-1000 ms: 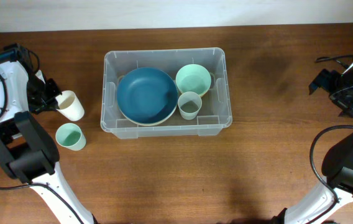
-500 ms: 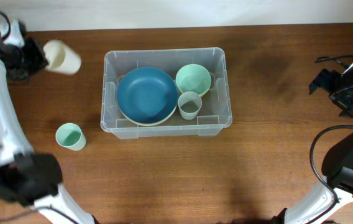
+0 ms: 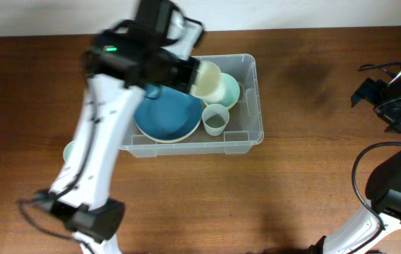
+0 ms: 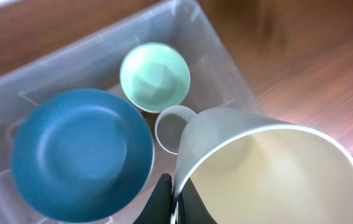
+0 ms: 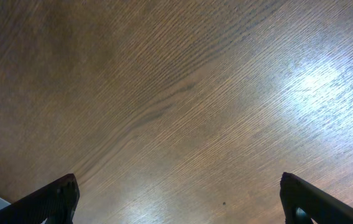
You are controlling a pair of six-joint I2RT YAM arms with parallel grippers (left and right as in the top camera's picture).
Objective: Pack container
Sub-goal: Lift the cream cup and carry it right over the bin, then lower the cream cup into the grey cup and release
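The clear plastic container (image 3: 258, 106) stands mid-table and holds a blue plate (image 3: 164, 116), a mint bowl (image 3: 230, 92) and a small pale cup (image 3: 215, 119). My left gripper (image 3: 190, 73) hovers over the container's back, shut on the wall of a cream cup (image 3: 207, 79). In the left wrist view the fingers pinch the cream cup (image 4: 270, 174) by its rim, left gripper (image 4: 176, 200), above the plate (image 4: 80, 152), bowl (image 4: 155, 76) and small cup (image 4: 169, 129). My right gripper (image 5: 179, 202) is open over bare wood at the far right (image 3: 375, 95).
A mint cup (image 3: 66, 151) stands on the table left of the container, mostly hidden under my left arm. The wooden table's back edge meets a pale wall. The right arm's forearm and cables sit at the right edge.
My left arm has swung from the table's left side up and rightward, carrying the cream cup to above the container. The right arm has not moved.
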